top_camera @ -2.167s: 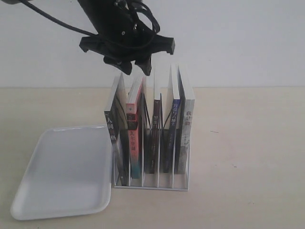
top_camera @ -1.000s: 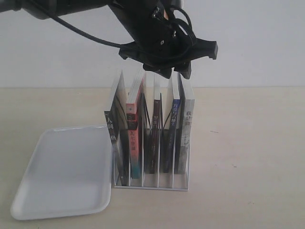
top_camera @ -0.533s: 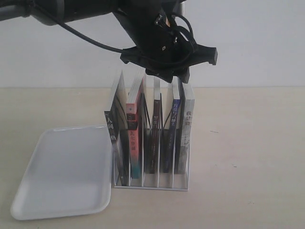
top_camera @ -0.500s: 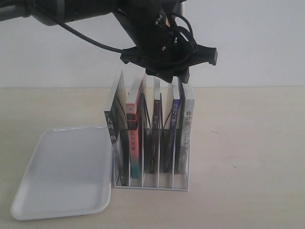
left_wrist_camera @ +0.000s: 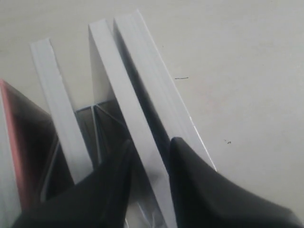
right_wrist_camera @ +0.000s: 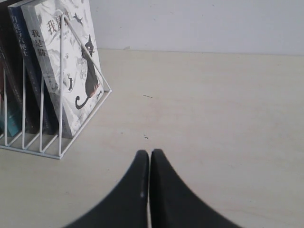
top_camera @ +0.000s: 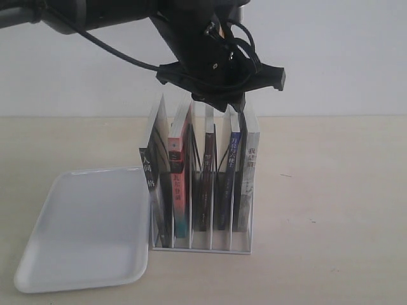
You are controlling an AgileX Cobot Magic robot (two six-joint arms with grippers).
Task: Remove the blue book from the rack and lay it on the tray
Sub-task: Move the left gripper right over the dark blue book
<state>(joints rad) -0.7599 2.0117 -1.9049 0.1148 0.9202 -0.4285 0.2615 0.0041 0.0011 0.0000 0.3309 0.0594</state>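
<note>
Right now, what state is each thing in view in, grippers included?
blue book: upright in the rack, not lifted.
other four books: upright in their slots.
rack: standing on the table, every slot filled.
tray: flat beside the rack, nothing on it.
left gripper: fingers either side of the blue book's top edge; whether they grip is unclear.
right gripper: shut, holding nothing, away from the rack.

Metal wire rack (top_camera: 211, 238), glossy wht plastic tray (top_camera: 89, 229)

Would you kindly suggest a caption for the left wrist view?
Left end effector, open, straddles the top edge of the blue book.
</note>
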